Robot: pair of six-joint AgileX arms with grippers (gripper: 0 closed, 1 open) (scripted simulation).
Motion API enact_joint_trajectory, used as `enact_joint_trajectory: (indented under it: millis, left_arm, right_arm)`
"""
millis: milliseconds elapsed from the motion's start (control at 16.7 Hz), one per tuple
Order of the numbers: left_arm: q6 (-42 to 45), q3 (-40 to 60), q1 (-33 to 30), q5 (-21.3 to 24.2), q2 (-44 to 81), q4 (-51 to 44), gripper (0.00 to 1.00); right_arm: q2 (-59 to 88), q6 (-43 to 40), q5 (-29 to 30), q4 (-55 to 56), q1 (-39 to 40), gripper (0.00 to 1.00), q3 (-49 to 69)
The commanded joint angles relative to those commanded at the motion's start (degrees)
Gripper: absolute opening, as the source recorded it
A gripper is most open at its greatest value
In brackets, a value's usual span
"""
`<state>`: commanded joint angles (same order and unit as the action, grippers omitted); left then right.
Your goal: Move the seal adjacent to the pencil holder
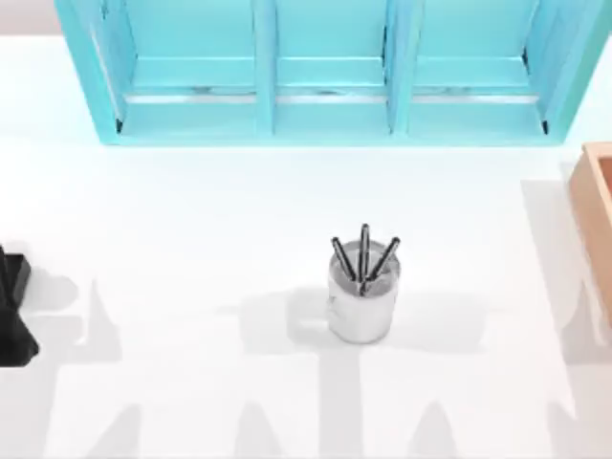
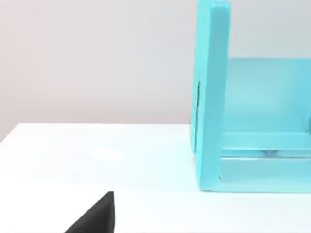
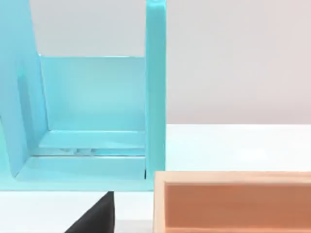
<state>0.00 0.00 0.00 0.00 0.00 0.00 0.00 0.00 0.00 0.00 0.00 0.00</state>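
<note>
Judging by how things lie, the task has not started: nothing stands beside the pencil holder [image 1: 361, 298], and all of the move is left to do. The holder is upright on the white tabletop [image 1: 191, 220] with 3 dark pens [image 1: 363, 253] sticking out of its top, and the surface around its base is bare on every side.

The left gripper [image 1: 13, 306] sits parked at the tabletop's left edge as a dark block. I cannot tell whether its jaws are open or closed, and nothing can be made out in their hold. The pencil holder is well apart from these jaws, off toward the tabletop's right. Ahead of them the left wrist view shows bare tabletop, then an end wall of the blue shelf [image 2: 214, 97].

A dark sliver of the right gripper [image 3: 95, 217] shows in its own wrist view. The state of its jaws cannot be told either. A wooden box [image 3: 233, 201] is just in front of them, with the shelf beyond.

I cannot tell where the seal lies relative to either pair of jaws. Finding it looks like the 1st job, before any grasp or carry to the holder.
</note>
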Motion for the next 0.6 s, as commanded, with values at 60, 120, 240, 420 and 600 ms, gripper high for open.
enact_joint_trajectory:
  millis: [60, 120, 240, 420, 600]
  left_arm:
    - [0.0, 0.0, 0.0, 0.0, 0.0, 0.0, 1.00]
    - [0.0, 0.0, 0.0, 0.0, 0.0, 0.0, 1.00]
    - [0.2, 1.8, 0.2, -0.1, 1.8, -1.7, 1.00]
    - [0.9, 9.0, 0.9, -0.1, 9.0, -7.8, 1.00]
    - [2.0, 21.0, 1.7, -0.1, 21.7, -17.1, 1.00]
  right_arm:
    - [0.0, 0.0, 0.0, 0.0, 0.0, 1.00, 0.0]
    - [0.0, 0.0, 0.0, 0.0, 0.0, 1.00, 0.0]
    - [0.0, 0.0, 0.0, 0.0, 0.0, 1.00, 0.0]
    - [0.0, 0.0, 0.0, 0.0, 0.0, 1.00, 0.0]
    - [0.0, 0.0, 0.0, 0.0, 0.0, 1.00, 0.0]
